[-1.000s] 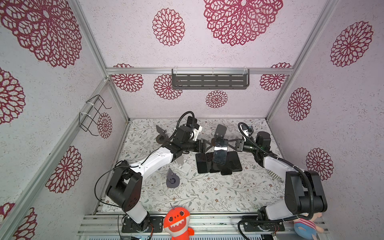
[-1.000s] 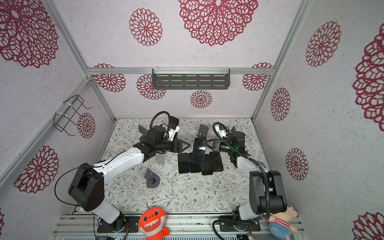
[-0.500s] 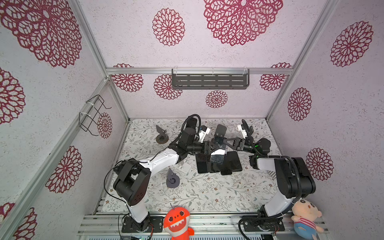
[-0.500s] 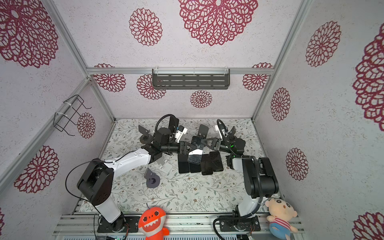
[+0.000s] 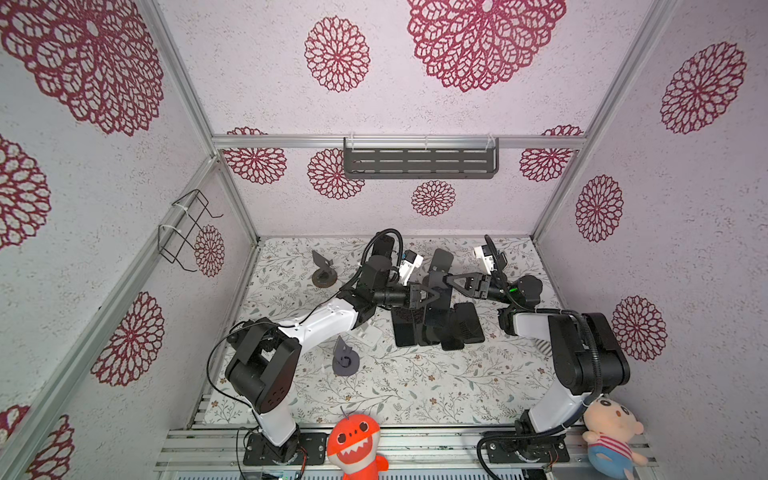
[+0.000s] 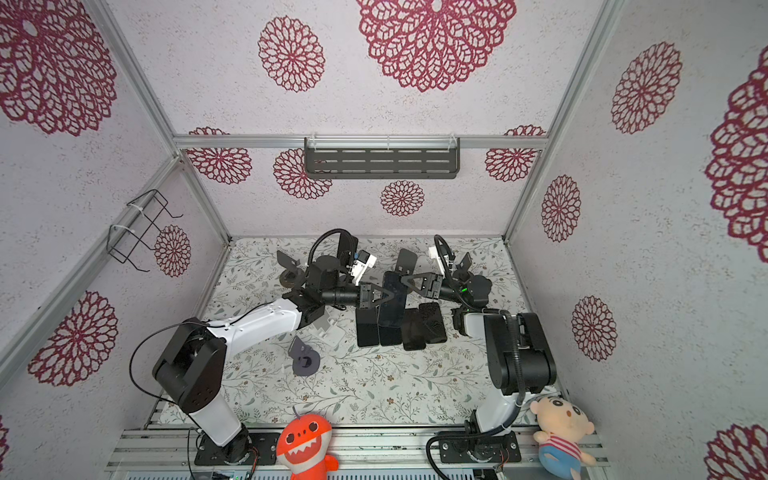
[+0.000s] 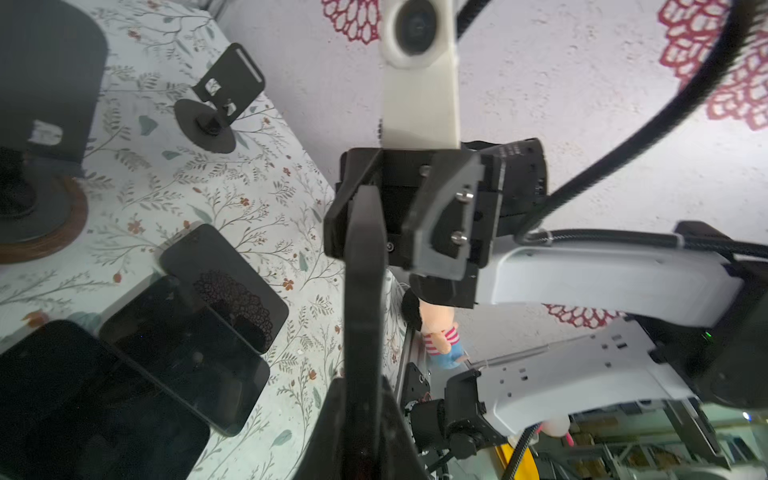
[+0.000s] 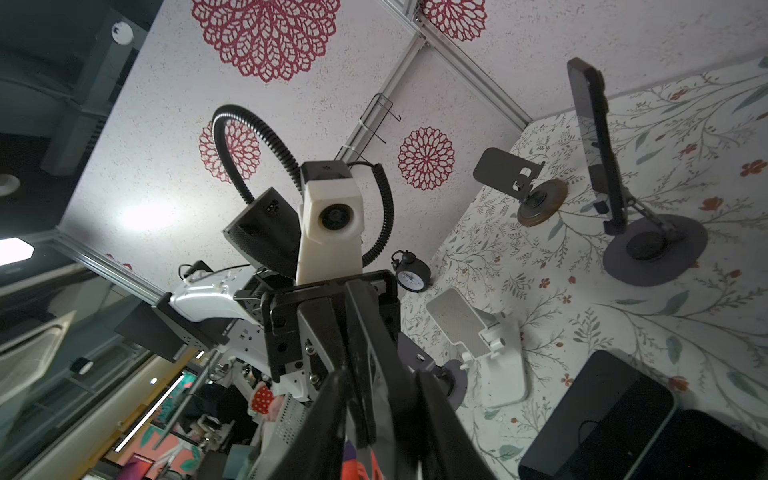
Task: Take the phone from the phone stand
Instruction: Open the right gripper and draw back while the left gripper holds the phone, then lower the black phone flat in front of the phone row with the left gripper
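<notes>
The left end effector [image 6: 386,296] has just clenched on the phone [image 6: 395,309], aloft between it and the right end effector [image 6: 405,282], whose jaws now part: likely a handover, clear of the phone stand [image 6: 407,258].

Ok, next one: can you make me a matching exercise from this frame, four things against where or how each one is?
Things:
1. phone
2. white phone stand
3. wire basket
4. orange shark plush

Places or states:
A. fixed to the left wall
B. at the front rail, between the two arm bases
C. off the table, with the left gripper shut on it
D. standing empty on the table

Pairs: 1-C, 2-D, 3-A, 4-B
</notes>
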`<state>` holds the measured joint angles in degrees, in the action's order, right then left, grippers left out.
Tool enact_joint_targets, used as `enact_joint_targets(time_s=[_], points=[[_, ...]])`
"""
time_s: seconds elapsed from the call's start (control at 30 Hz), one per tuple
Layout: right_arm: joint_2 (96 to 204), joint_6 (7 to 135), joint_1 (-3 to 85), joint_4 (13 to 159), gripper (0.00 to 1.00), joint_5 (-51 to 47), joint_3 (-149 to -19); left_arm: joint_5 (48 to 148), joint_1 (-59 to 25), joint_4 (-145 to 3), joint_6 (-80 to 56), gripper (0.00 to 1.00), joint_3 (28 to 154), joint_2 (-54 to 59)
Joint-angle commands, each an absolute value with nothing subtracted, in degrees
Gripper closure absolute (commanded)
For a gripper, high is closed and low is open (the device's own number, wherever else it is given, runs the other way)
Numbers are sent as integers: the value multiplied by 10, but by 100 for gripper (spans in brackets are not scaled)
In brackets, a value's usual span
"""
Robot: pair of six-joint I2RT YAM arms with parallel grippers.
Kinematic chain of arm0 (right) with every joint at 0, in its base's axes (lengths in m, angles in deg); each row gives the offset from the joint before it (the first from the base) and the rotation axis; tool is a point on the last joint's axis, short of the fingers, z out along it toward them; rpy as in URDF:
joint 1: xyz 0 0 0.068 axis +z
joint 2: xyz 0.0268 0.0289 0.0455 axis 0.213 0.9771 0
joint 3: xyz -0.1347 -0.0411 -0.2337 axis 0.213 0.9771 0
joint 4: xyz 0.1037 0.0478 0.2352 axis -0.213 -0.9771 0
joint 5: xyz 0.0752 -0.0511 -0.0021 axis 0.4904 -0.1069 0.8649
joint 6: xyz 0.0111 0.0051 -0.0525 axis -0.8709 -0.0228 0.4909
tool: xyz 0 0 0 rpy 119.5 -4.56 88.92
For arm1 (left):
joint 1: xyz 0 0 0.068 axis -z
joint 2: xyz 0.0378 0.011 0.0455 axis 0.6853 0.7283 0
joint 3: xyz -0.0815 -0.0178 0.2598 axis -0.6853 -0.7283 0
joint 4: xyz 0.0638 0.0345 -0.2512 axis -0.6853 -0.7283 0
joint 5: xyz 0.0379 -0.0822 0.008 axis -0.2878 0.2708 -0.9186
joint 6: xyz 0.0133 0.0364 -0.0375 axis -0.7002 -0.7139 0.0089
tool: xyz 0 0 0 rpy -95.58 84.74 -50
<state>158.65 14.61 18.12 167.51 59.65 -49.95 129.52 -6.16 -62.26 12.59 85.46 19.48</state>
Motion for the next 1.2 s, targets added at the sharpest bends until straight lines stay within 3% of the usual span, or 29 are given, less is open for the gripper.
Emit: enact_joint_targets(time_s=[0.0, 0.13, 0.2, 0.33, 0.73, 0.9, 1.17], points=[[1492, 313, 183, 1501, 48, 571, -524, 1266, -62, -653, 118, 100, 846, 177], [1398, 608, 187, 1106, 27, 495, -574, 1256, -62, -669, 119, 100, 837, 167], [1377, 643, 186, 1035, 24, 465, -584, 1249, -61, -681, 127, 100, 831, 164], [1335, 728, 190, 864, 23, 310, -598, 1216, -56, -741, 142, 100, 821, 154], [1256, 749, 181, 692, 24, 84, -568, 1123, -6, -854, 211, 100, 854, 176], [1237, 754, 172, 666, 24, 56, -555, 1117, 21, -880, 245, 100, 846, 181], [1237, 758, 170, 662, 25, 55, -550, 1124, 47, -798, 339, 100, 722, 132]])
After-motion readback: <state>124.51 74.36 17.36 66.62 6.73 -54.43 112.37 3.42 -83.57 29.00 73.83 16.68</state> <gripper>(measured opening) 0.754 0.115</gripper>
